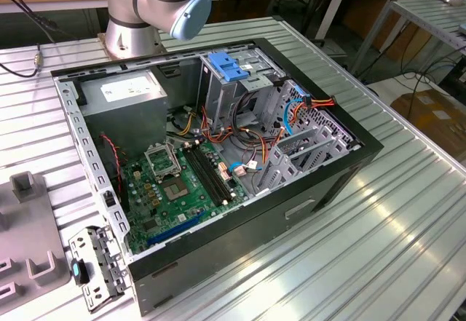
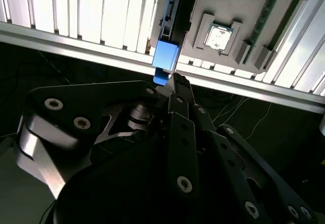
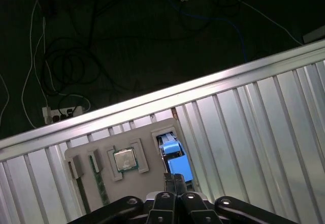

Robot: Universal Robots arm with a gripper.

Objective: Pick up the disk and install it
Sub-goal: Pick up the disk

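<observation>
Ribbed table [image 1: 408, 212] carries the open computer case [image 1: 218, 153]; at its 8 o'clock in the exterior view, a grey tray [image 1: 36, 226] holds the disk [image 3: 171, 147] on edge. Gripper [image 2: 175, 81] tips pressed together beside its blue rail [image 2: 165, 55]. Best spread them and straddle squarely.

Hand [image 2: 174, 80] [image 3: 175, 177] is closed in both wrist views, fingertips pressed together with no gap. Black linkage bars [image 2: 183, 148] fan out behind the tips. Exterior view: arm [image 1: 156, 1] elbow folded over its base [image 1: 129, 36].
</observation>
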